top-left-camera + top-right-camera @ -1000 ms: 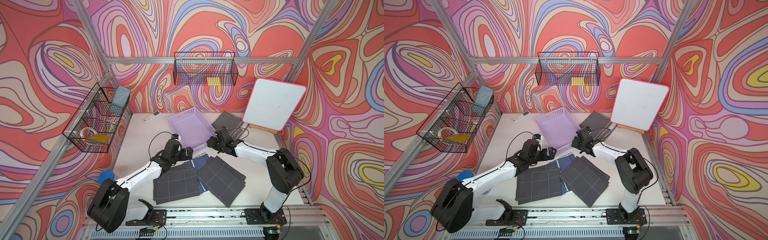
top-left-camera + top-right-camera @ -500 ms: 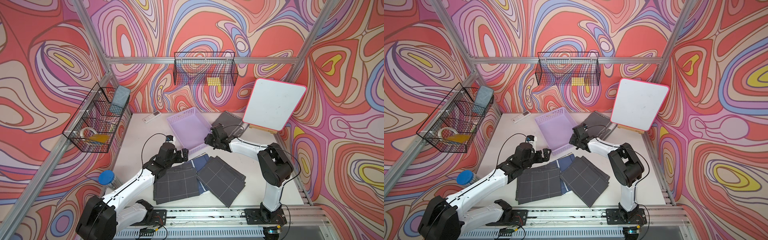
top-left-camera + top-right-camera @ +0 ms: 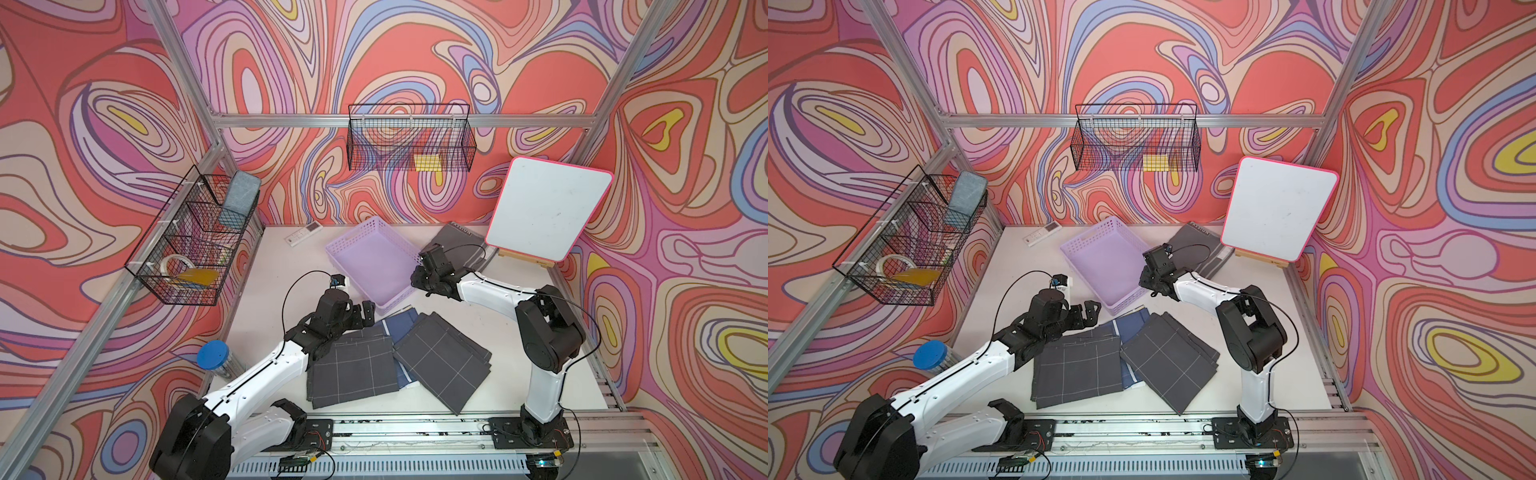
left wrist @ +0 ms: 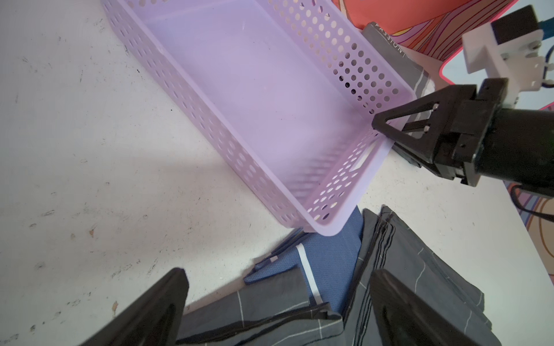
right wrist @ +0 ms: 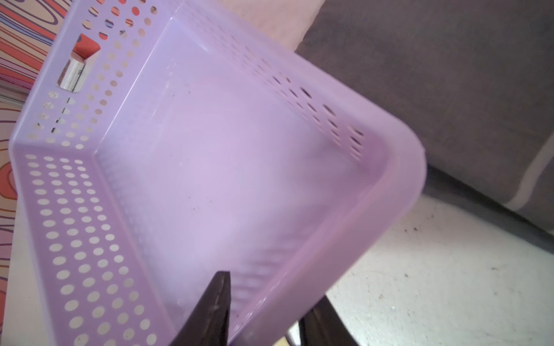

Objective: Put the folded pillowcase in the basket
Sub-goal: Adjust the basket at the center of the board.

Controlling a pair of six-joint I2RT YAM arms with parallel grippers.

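Shallow rectangular perforated plastic basket (image 3: 374, 266)

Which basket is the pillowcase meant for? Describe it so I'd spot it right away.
On the white table, near the pink-edged whiteboard, sits a shallow lavender plastic basket with dotted holes in its sides. Unlike the two black wire baskets hanging on the walls, it is coloured plastic and empty.

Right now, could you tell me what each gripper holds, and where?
The left gripper is open, empty. The right gripper straddles a basket wall, one finger inside, one outside; whether it grips cannot be told.
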